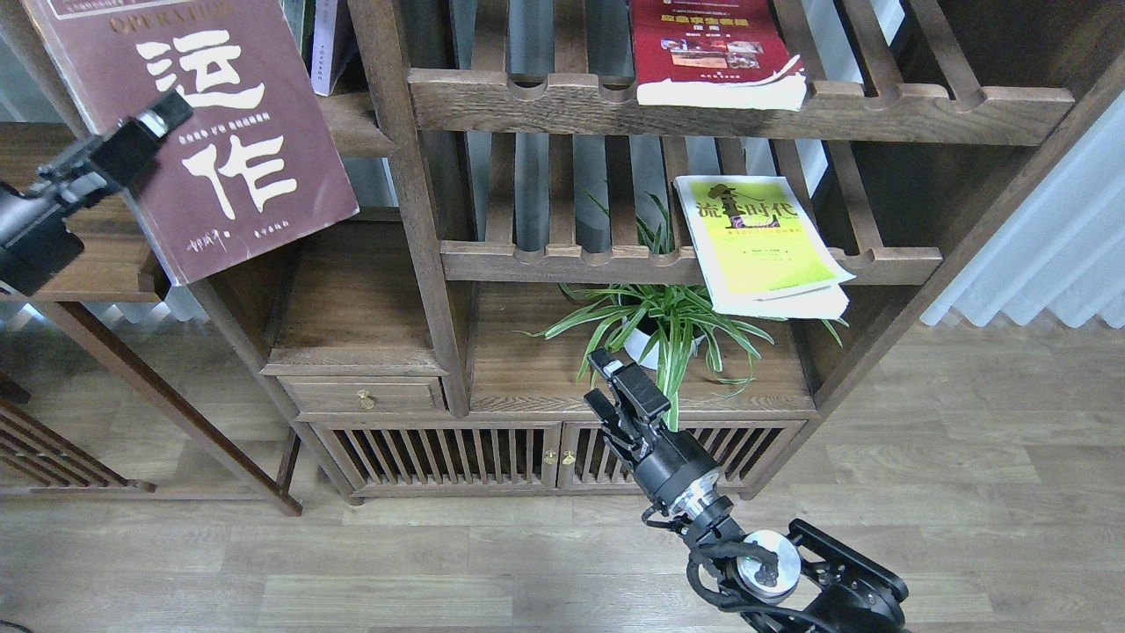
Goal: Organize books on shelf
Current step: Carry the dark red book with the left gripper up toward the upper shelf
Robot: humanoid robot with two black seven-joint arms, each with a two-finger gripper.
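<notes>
At top left, the left gripper (154, 123) clamps the dark maroon paperback with big white characters (198, 132), tilted in front of the dark-brown wooden shelf (352, 123). Right gripper (620, 400) hangs w/ fingers apart, holding nothing, near green potted plant (659, 321).

Home study, wooden bookcase (422, 220), houseplant (659, 321)

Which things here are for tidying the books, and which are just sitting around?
For the job: maroon book in left pincer; yellow-green book; red book; shelf.
Just there: potted plant; slatted racks; cabinet doors; right pincer, holding nothing.
</notes>
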